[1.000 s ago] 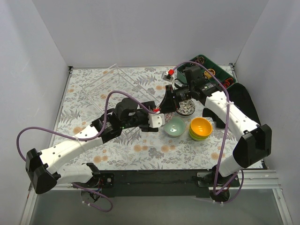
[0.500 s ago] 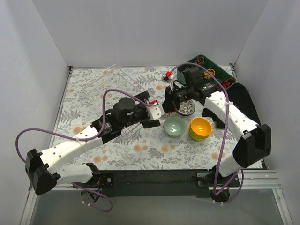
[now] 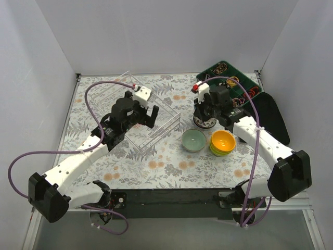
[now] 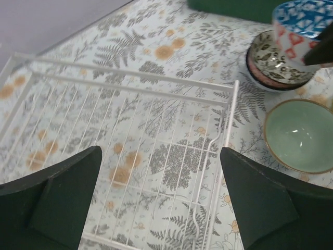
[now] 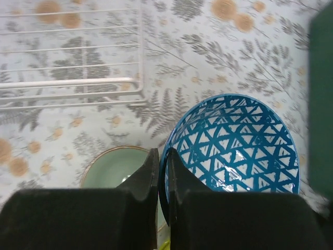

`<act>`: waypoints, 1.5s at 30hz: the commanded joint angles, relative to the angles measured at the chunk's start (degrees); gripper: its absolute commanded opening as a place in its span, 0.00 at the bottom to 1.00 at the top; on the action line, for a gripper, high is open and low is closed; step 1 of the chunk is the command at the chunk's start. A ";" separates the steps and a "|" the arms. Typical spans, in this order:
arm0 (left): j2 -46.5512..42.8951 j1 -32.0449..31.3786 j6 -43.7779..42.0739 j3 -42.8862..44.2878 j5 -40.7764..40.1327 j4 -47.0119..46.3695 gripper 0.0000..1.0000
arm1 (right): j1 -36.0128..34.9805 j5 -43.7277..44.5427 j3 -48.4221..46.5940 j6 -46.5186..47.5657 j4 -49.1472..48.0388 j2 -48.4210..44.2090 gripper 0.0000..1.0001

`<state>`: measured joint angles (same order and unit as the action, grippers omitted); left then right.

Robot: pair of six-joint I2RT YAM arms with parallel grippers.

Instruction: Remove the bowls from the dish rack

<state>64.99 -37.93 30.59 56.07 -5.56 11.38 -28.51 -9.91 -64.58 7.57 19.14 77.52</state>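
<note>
overhead, we see the left fingers [image 4: 62,198] hanging above the dish rack [image 4: 230,120], spread wide apart with nothing between them. the floral worktop [image 3: 171,166] shows through the rack's clear ribs. the rack lies in the upper left part of the top view, its near right corner pointing toward the bowls.

to the right, the right fingers [image 5: 143,179] are clamped together on the rim of a blue-and-white triangle bowl [image 5: 234,151], one finger inside the rim and one outside. this bowl sits over a stack of patterned bowls [image 4: 270,65] in the centre right of the top view. we cannot tell whether it rests on the stack or hangs just above it.

around that spot things are crowded. a pale mint bowl [image 3: 193,140] stands on the worktop just beside the stack, toward the lower edge of the frame, and it shows under the right fingers in the right wrist view. just right of it an orange bowl [image 3: 223,139] is nested in a yellow-green bowl [image 3: 215,150]. a dark green tray [image 3: 229,78] of small items lies close behind the stack in the upper right. a black shape [image 3: 270,112] lies along the right wall. a purple cable [image 3: 104,86] arcs over the rack's far side, and another loops above the tray.
</note>
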 commanded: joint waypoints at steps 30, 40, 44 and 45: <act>-8.74 9.98 29.35 -2.02 -2.26 12.26 0.98 | 0.74 13.95 15.89 -14.17 -29.26 -1.57 0.75; -7.16 10.42 35.94 2.46 -4.36 17.36 0.98 | 2.49 28.96 13.42 -13.11 -16.70 -17.19 0.89; -9.97 10.51 36.21 1.94 -9.37 19.20 0.98 | 3.81 35.39 14.21 -11.88 -10.53 -25.82 0.92; -11.02 10.51 35.86 1.76 -11.21 19.56 0.98 | 3.90 36.71 14.65 -11.71 -9.13 -27.58 0.93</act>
<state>58.11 -27.86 65.47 56.31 -10.22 27.88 -25.43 17.61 -48.66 -5.48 3.64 56.99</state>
